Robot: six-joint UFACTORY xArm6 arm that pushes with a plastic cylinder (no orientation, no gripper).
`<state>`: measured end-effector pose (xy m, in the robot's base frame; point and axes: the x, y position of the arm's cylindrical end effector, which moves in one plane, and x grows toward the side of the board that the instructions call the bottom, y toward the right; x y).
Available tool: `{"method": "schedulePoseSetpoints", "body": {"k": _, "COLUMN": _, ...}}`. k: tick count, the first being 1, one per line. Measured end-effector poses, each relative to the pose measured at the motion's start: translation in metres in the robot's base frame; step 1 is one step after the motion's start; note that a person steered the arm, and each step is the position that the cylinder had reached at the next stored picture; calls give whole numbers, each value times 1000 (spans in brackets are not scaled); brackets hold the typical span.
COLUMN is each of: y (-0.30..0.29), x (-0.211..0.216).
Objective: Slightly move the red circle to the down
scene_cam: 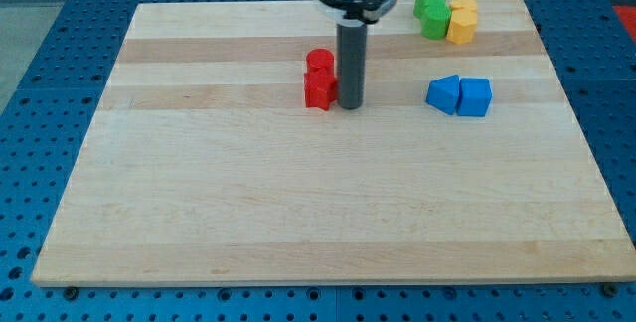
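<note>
Wooden board (298, 203), squat red circle (320, 61)

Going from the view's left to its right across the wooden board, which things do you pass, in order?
Red blocks, two stacked close together, their shapes unclear → my tip, just right of them → green blocks → blue blocks and yellow blocks, which overlap left to right, so their order is unclear.
</note>
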<state>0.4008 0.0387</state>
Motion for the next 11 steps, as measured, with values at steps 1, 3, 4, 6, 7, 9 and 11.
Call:
{"method": "schedulePoseSetpoints", "body": {"k": 1, "y": 38, "x": -22}}
{"method": "schedulePoseSetpoints", "body": {"k": 3, "y": 31, "x": -65}}
{"method": "schedulePoseSetpoints", "body": {"k": 4, "y": 20, "x": -83}}
{"method": "schedulePoseSetpoints", "body": {"k": 6, "y": -14, "x": -106}}
{"method": "schedulePoseSetpoints", "body": {"k": 7, "y": -33, "x": -97}}
{"method": "schedulePoseSetpoints", "body": {"k": 9, "y": -52, "x": -73}}
{"method": "schedulePoseSetpoints", "body": {"k": 11, "y": -52, "x": -69}}
